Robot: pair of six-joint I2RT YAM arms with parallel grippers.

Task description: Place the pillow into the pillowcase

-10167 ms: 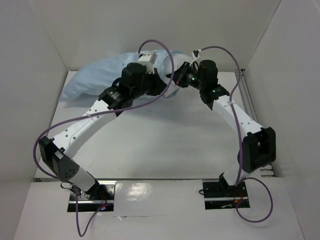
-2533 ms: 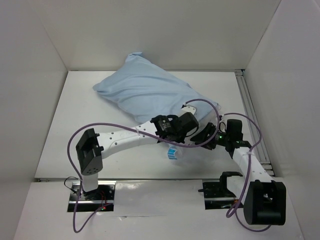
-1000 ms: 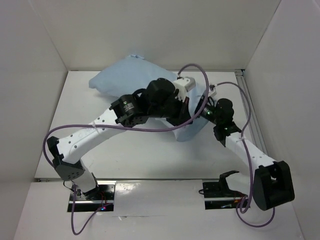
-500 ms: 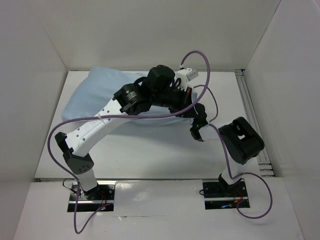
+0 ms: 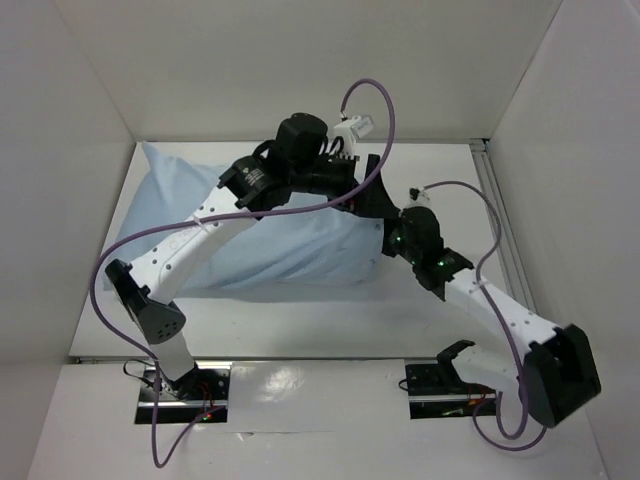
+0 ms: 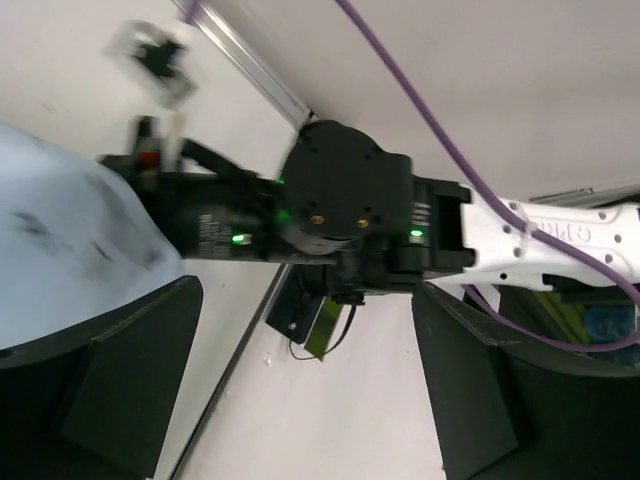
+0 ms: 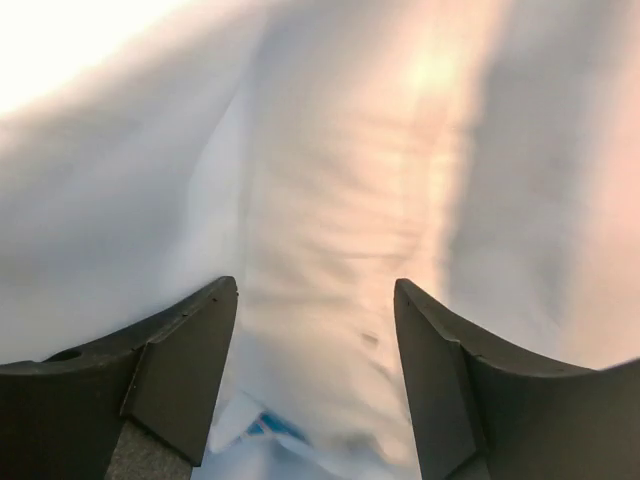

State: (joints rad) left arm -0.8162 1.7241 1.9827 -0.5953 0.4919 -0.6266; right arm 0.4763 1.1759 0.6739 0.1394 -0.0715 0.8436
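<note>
Left gripper (image 6: 305,300) and right gripper (image 7: 315,290) both stand wide and empty at the pillowcase's (image 5: 250,235) mouth end. The pillow (image 7: 340,200) fills it, tag (image 7: 265,427) apparently exposed. We should pinch the cloth and draw it over.

Pale blue cloth on white, black and purple hardware

The pillowcase (image 5: 290,250) is plain light blue with no print; the pillow (image 7: 340,200) is white (tinged warm orange in the right wrist view) and its tag (image 7: 265,428) is blue and white. The arms (image 5: 190,245) are white with black joints, the left tool (image 6: 300,390) and right tool (image 7: 315,370) black, the cables (image 6: 418,103) purple, the small lights (image 6: 238,238) green. The counter (image 5: 300,320) and walls (image 5: 300,60) are white.
</note>
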